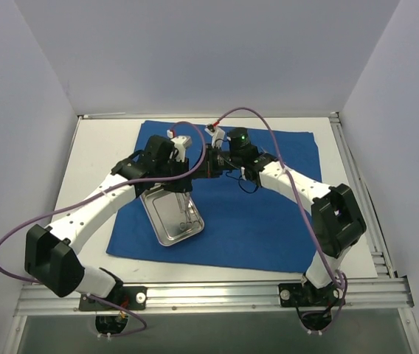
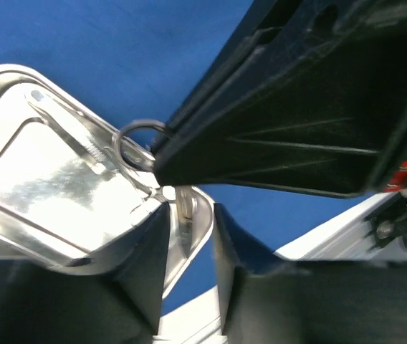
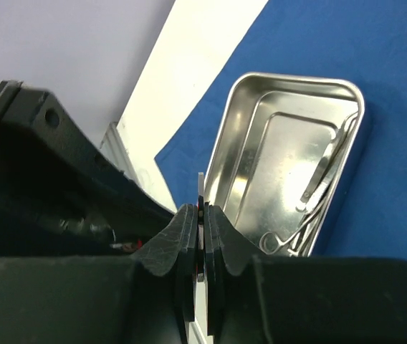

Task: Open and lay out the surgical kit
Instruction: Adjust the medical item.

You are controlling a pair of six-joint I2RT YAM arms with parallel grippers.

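Well, shiny rectangular steel tray [image 1: 164,218] stiff, slick: grab 12 o'clock rim; left gripper [image 2: 189,215] parted there, right gripper [image 3: 201,212] pinching pale strip [image 3: 200,188].

Sliver [image 3: 201,190] pinched between right fingers [image 3: 182,244]: I can't tell what it is. Tray [image 3: 297,77] corner nearest those fingers hidden behind them. Instruments [image 3: 317,197] right of them overlap; I can't count them. Tray rim passes behind left fingers [image 2: 142,287]; contact unclear. Dark bulk [image 2: 297,107] above left fingers blurred, cut off by frame edge. Top view: fingertips too small to read.
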